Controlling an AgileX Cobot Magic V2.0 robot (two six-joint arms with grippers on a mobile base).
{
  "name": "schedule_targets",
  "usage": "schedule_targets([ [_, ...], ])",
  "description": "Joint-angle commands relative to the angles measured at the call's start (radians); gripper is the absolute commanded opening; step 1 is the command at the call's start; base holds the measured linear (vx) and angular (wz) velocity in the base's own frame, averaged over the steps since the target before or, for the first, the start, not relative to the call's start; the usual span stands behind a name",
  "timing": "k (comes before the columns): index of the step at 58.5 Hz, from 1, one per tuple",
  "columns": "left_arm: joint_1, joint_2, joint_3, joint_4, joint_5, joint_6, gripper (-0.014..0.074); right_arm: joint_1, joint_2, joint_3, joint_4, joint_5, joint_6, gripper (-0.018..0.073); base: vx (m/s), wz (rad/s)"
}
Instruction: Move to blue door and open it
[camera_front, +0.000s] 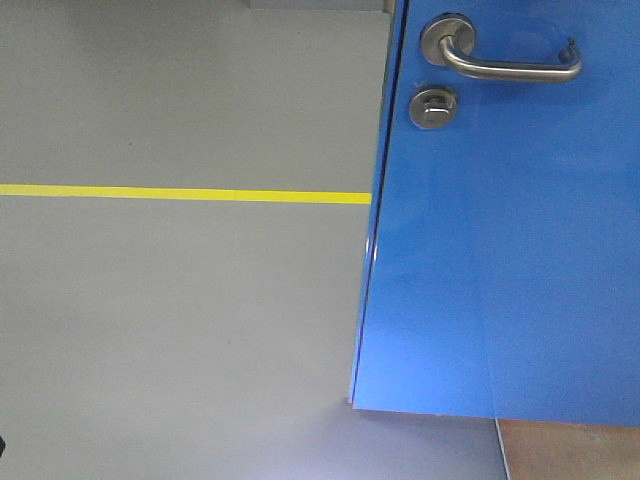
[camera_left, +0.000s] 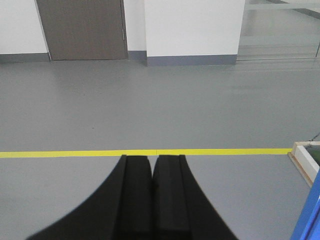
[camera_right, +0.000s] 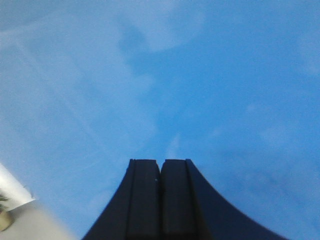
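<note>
The blue door (camera_front: 510, 260) fills the right half of the front view, its left edge swung out over the grey floor. Its curved steel lever handle (camera_front: 505, 62) sits at the top, with the round thumb-turn lock (camera_front: 433, 106) just below it. My right gripper (camera_right: 160, 162) is shut with nothing between its fingers and faces the glossy blue door (camera_right: 165, 85) close up. My left gripper (camera_left: 152, 158) is shut and empty too, pointing over open grey floor to the left of the door. Neither gripper shows in the front view.
A yellow floor line (camera_front: 185, 194) runs across the floor, seen too in the left wrist view as the yellow line (camera_left: 225, 151). A white wooden brace (camera_left: 305, 162) and a blue edge (camera_left: 307, 215) lie at the right. A brown door (camera_left: 82, 29) and a white wall (camera_left: 195, 27) stand far ahead.
</note>
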Motion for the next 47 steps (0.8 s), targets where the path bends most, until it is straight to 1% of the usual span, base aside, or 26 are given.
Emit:
schedule_targets([
  [1,-0.006,-0.012,-0.026,-0.008,-0.083,-0.007,0.0073,0.037,-0.136,0.094,-0.011,-0.19,-0.037,0.0012,0.0,0.0],
  [5,-0.006,-0.012,-0.026,-0.008,-0.083,-0.007,0.0073,0.051,-0.239,0.217,-0.028,-0.242,-0.084,0.0012,0.0,0.0],
  [9,-0.006,-0.012,-0.026,-0.008,-0.083,-0.007,0.0073,0.052,-0.342,0.34,-0.045,-0.257,-0.14,0.0012,0.0,0.0],
  [11,-0.006,-0.012,-0.026,-0.008,-0.083,-0.007,0.0073,0.052,-0.388,0.407,-0.052,-0.246,-0.169,0.0012,0.0,0.0],
  [20,-0.006,-0.012,-0.026,-0.008,-0.083,-0.007,0.0073,0.042,-0.668,0.679,-0.087,-0.188,-0.372,0.0012,0.0,0.0],
  [28,-0.006,-0.012,-0.026,-0.008,-0.083,-0.007,0.0073,0.02,-0.941,0.871,-0.091,-0.104,-0.491,0.0012,0.0,0.0],
  [32,-0.006,-0.012,-0.026,-0.008,-0.083,-0.007,0.0073,0.019,-1.054,0.95,-0.092,-0.079,-0.512,0.0012,0.0,0.0],
  [39,-0.006,-0.012,-0.026,-0.008,-0.083,-0.007,0.0073,0.018,-1.226,1.081,-0.093,-0.068,-0.511,0.0012,0.0,0.0],
  [47,-0.006,-0.012,-0.026,-0.008,-0.083,-0.007,0.0073,0.018,-1.308,1.205,-0.076,-0.102,-0.509,0.0012,0.0,0.0],
])
